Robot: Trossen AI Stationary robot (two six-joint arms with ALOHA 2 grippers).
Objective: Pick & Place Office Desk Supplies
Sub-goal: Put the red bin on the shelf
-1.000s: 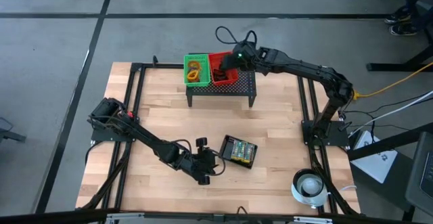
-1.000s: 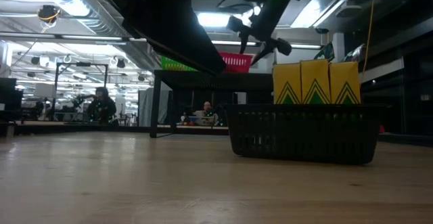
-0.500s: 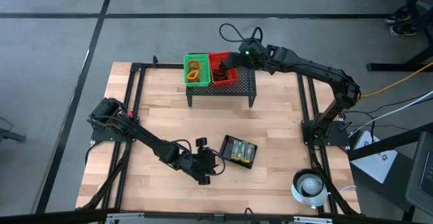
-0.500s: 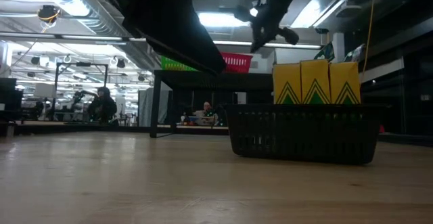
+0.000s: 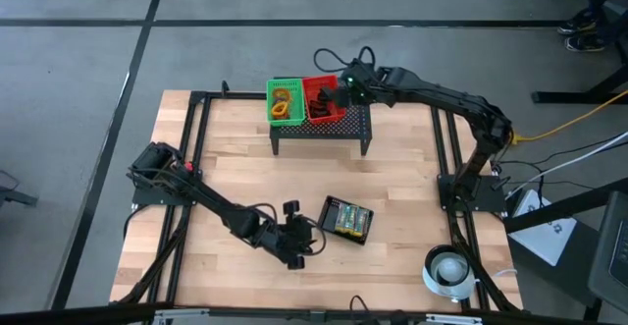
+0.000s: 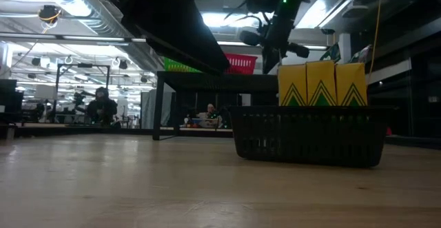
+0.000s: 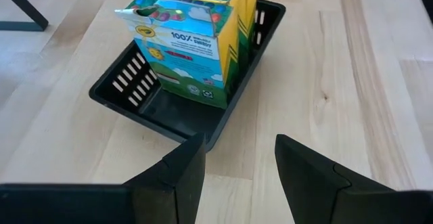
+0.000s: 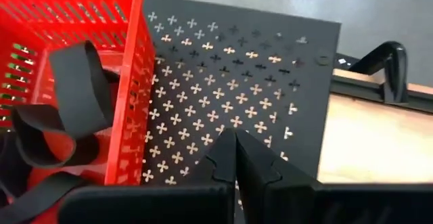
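Yellow crayon boxes (image 7: 196, 41) just beyond left jaws.

My table (image 5: 235, 168) reads as pale wood planks, smooth with a faint sheen; the stand (image 8: 230, 68) at its far edge looks like matt black sheet metal, punched with small crosses; on it I see a red basket (image 8: 81, 11) of glossy slotted plastic holding matt black bands (image 8: 74, 95); the black tray (image 7: 196, 116) is matt slotted plastic; its crayon boxes (image 7: 196, 41) are glossy printed card.

red basket (image 8: 101, 82) cut off, crayon boxes (image 7: 196, 41) cropped
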